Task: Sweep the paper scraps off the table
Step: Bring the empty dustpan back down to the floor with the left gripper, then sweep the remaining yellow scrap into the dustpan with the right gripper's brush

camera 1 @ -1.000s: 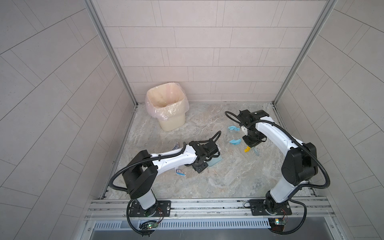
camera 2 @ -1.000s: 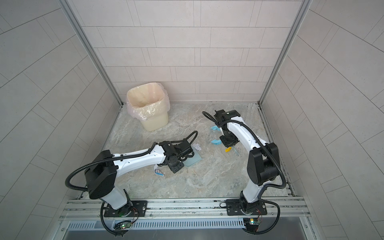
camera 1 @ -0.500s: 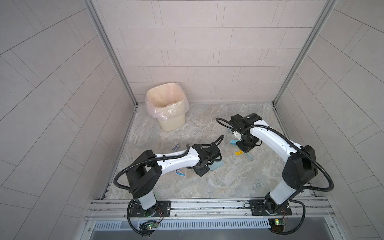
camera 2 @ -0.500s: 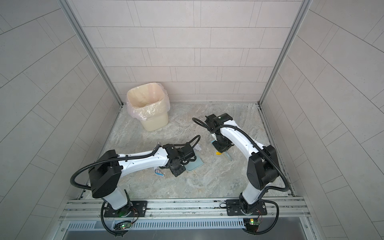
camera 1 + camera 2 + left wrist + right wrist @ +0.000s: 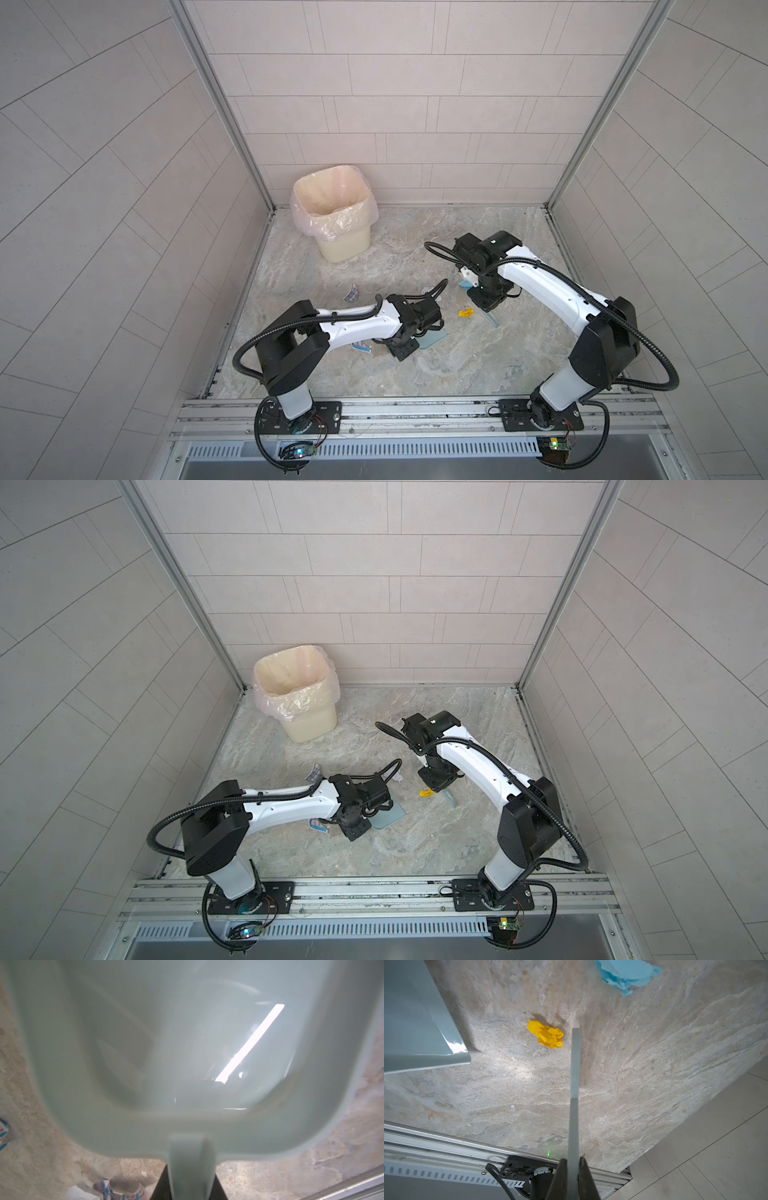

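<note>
The paper scraps lie scattered on the table (image 5: 457,365). A yellow scrap (image 5: 465,312) (image 5: 547,1035) sits between the grippers, a light blue one (image 5: 625,974) lies by my right arm, and a grid-print one (image 5: 351,294) is behind my left arm. More printed scraps (image 5: 116,1190) lie beside the dustpan handle. My left gripper (image 5: 190,1186) is shut on the handle of the pale blue dustpan (image 5: 187,1053) (image 5: 432,338), which rests on the table. My right gripper (image 5: 573,1178) is shut on the thin pale brush (image 5: 575,1084) (image 5: 490,318), whose end is just beside the yellow scrap.
A cream bin with a clear liner (image 5: 332,216) stands at the back left corner. Tiled walls close three sides. A metal rail (image 5: 415,411) with both arm bases runs along the front edge.
My right arm has swung toward the middle with the brush, and the yellow scrap has slid closer to the dustpan. My left gripper and dustpan shifted slightly to the right.
</note>
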